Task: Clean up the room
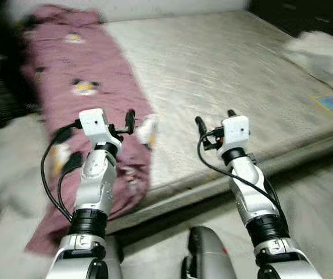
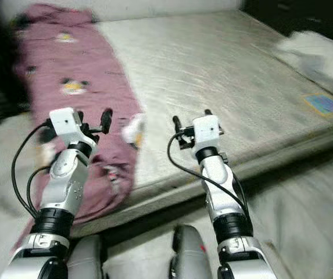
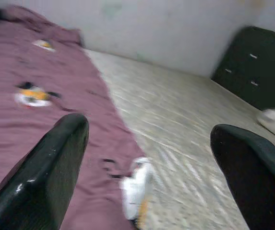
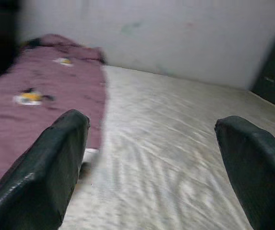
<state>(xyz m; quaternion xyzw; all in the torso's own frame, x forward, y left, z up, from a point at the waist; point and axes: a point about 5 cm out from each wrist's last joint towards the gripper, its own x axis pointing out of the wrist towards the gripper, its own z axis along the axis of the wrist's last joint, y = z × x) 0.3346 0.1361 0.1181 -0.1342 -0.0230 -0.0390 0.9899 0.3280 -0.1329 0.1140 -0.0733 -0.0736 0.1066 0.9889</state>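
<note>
A bare grey quilted mattress (image 1: 224,70) occupies the bed. A long maroon blanket with cartoon prints (image 1: 79,75) lies along its left side, its lower end spilling over the near edge to the floor. Left hand (image 1: 104,123) hovers above that spill, fingers spread, empty. Right hand (image 1: 214,122) hovers over bare mattress, likewise spread. Risk: a shallow pinch may let the trailing fabric slip.

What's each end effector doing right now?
Left end effector: open, empty, above the maroon blanket.
Right end effector: open, empty, above the bare mattress.
</note>
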